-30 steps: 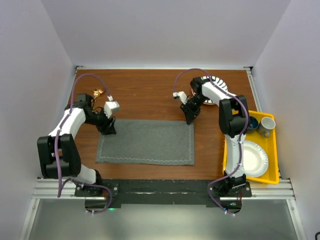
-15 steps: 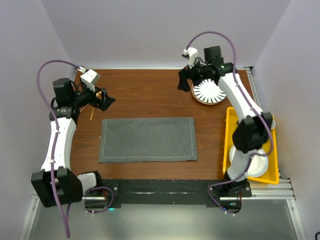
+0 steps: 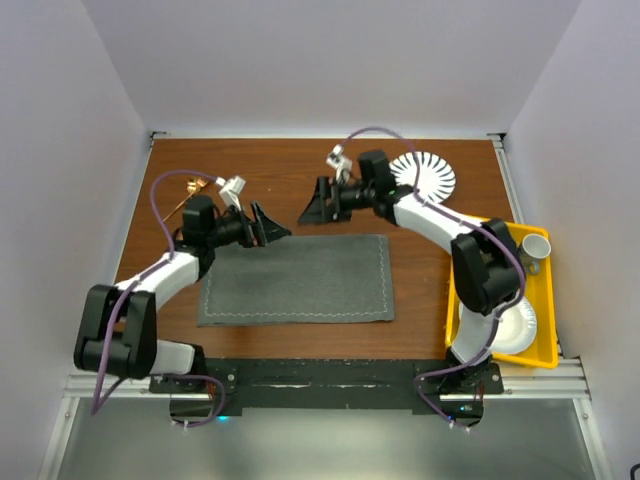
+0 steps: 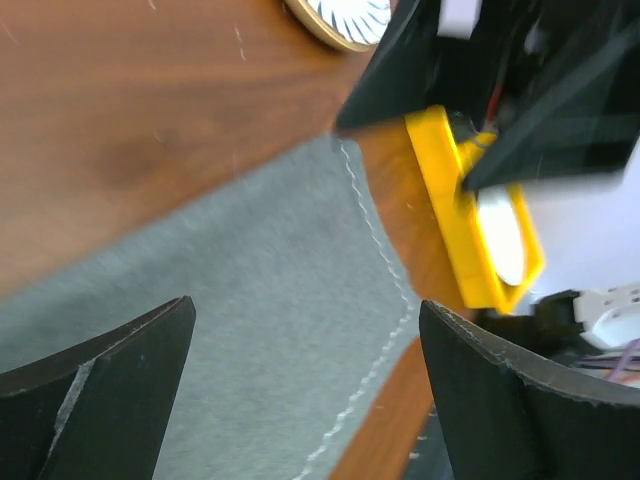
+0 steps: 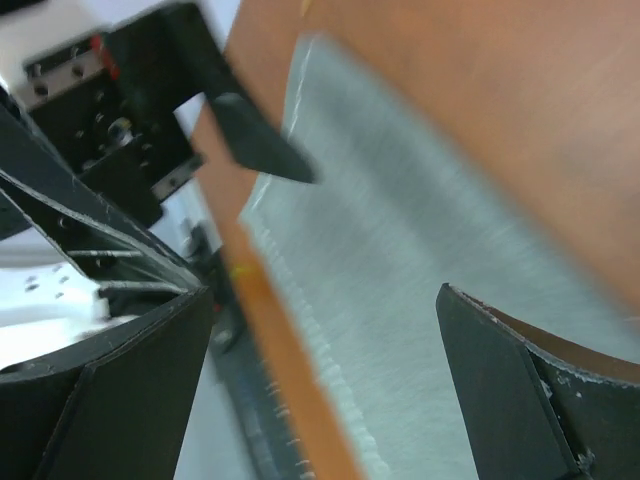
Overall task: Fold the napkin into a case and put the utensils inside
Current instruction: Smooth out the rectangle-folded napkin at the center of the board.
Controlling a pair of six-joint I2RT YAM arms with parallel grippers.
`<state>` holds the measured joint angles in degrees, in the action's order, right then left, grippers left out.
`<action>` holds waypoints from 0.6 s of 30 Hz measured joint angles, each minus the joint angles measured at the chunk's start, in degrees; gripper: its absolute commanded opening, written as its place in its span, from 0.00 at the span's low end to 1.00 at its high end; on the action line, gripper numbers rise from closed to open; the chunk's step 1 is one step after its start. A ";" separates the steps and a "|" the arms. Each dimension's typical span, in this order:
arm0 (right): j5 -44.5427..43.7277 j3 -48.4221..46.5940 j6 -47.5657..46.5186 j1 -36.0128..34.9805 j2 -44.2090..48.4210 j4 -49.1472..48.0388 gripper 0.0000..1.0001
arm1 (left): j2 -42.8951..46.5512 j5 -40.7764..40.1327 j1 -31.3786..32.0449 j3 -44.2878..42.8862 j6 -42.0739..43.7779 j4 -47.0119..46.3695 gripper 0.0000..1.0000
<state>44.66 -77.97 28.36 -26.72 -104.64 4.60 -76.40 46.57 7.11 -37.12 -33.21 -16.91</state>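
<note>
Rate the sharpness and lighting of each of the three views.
Top external: sharp and evenly lit, the stitched hems of the napkin crisp, with only soft shadows. Left wrist: motion-blurred, the napkin and the yellow tray smeared. Right wrist: the most blurred, with the napkin's hem stitching streaked into a pale band.

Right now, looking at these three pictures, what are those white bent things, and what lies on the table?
They are two robot arms bolted to the table. One picture looks down from above; the other two come from cameras on each wrist, so the dark wedges there are that arm's own fingers. The left hand and right hand both stand open, holding nothing, near the far edge of the flat grey napkin. Gold utensils lie far left, a striped plate far right, and a yellow tray holds a cup and a white plate.
</note>
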 measured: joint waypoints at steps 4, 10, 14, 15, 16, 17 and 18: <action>0.55 5.25 7.56 -4.02 -3.78 -6.03 0.98 | -6.47 -1.36 4.35 4.83 -10.56 -11.65 1.00; 0.07 7.41 16.11 -3.02 -9.81 -16.96 0.98 | -18.97 -3.30 5.79 5.46 -19.65 -26.64 1.00; -0.17 7.45 18.43 -2.64 -14.27 -20.87 0.98 | -26.62 -3.54 5.49 4.52 -21.92 -31.52 1.00; -0.17 7.45 18.43 -2.49 -15.26 -21.09 0.98 | -28.04 -3.50 5.31 4.26 -22.18 -32.11 1.00; -0.15 7.50 18.36 -1.99 -16.09 -21.11 0.98 | -29.64 -3.39 4.90 3.96 -22.56 -32.81 1.00; 0.00 7.54 17.94 -1.44 -16.94 -20.96 0.98 | -30.95 -2.82 4.24 3.63 -23.39 -33.73 1.00; 1.01 7.63 18.05 -0.83 -17.55 -21.33 0.98 | -31.78 -1.90 3.37 3.17 -24.11 -34.71 1.00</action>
<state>45.67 -70.35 46.41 -27.55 -122.19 -16.73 -108.18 44.66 10.48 -33.95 -57.32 -51.62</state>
